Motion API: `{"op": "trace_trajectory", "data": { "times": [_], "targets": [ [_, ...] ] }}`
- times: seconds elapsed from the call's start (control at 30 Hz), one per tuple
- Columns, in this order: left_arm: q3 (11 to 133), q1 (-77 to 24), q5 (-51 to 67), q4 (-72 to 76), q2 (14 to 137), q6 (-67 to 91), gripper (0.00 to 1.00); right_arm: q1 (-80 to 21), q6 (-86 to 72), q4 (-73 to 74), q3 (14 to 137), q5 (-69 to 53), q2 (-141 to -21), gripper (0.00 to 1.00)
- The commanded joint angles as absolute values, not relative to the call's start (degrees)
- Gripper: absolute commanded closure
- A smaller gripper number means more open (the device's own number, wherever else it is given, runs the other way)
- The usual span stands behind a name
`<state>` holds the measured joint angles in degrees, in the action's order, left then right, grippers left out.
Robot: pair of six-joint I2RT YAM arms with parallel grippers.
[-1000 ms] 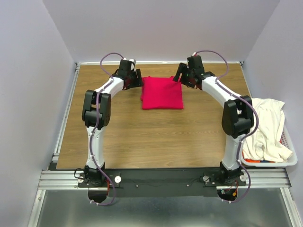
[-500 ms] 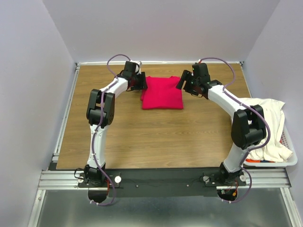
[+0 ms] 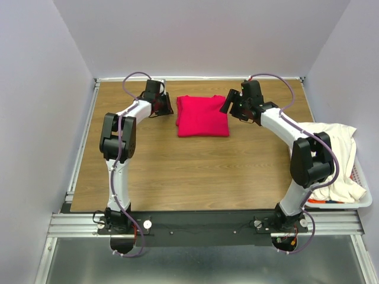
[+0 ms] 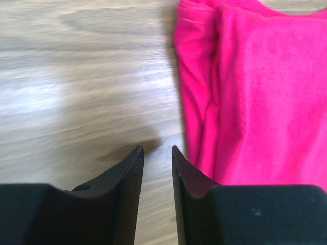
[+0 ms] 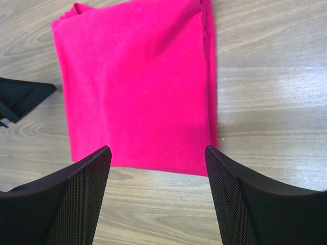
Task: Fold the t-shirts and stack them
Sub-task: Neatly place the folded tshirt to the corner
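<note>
Red t-shirt (image 3: 202,116) folded, 12 o'clock on worktop (image 3: 177,171), between both jaws. Left jaws open a slit, empty. Right jaws wide, empty. Cream t-shirt (image 3: 333,155) bunched in basket (image 3: 364,204), 4 o'clock. Right arm nearer, long axis unclear.

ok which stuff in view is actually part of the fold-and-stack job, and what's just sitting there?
Part of the job:
- red t-shirt, folded flat on the table
- cream-white t-shirt, crumpled and draped over the basket

Just there:
- white laundry basket, at the table's right edge
- wooden table
</note>
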<state>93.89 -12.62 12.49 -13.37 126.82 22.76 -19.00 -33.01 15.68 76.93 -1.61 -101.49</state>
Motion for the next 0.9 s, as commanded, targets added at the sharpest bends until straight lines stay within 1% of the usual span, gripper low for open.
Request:
{"op": "trace_trajectory", "data": {
  "times": [0.0, 0.03, 0.07, 0.17, 0.27, 0.5, 0.63, 0.87],
  "targets": [
    [93.34, -12.30, 16.60, -10.29, 121.82, 22.33, 0.64, -18.90, -33.22, 14.59, 76.03, -3.25, -99.84, 0.20],
    [93.51, -12.39, 17.74, -10.20, 121.73, 22.15, 0.61, -18.81, -33.31, 14.50, 76.11, -3.43, -99.84, 0.20],
    [93.95, -12.57, 19.06, -10.20, 121.47, 21.89, 0.53, -18.90, -33.31, 14.50, 76.11, -3.60, -99.84, 0.20],
    [94.30, -13.27, 20.04, -10.02, 121.64, 21.45, 0.42, -18.90, -33.22, 14.41, 76.03, -3.60, -99.84, 0.20],
    [95.18, -13.62, 20.39, -11.07, 123.13, 21.27, 0.41, -18.98, -33.22, 14.41, 75.94, -3.43, -99.76, 0.20],
    [100.54, -15.38, 14.68, -16.69, 127.52, 19.69, 0.41, -18.90, -33.14, 14.33, 75.59, -3.52, -99.41, 0.20],
    [103.88, -16.08, 13.54, -20.20, 130.69, 18.72, 0.42, -18.99, -32.96, 14.41, 75.32, -3.43, -98.97, 0.20],
    [105.20, -17.14, 9.76, -22.23, 133.50, 18.02, 0.42, -18.98, -32.87, 14.33, 74.62, -3.51, -98.53, 0.20]
  ]
}}
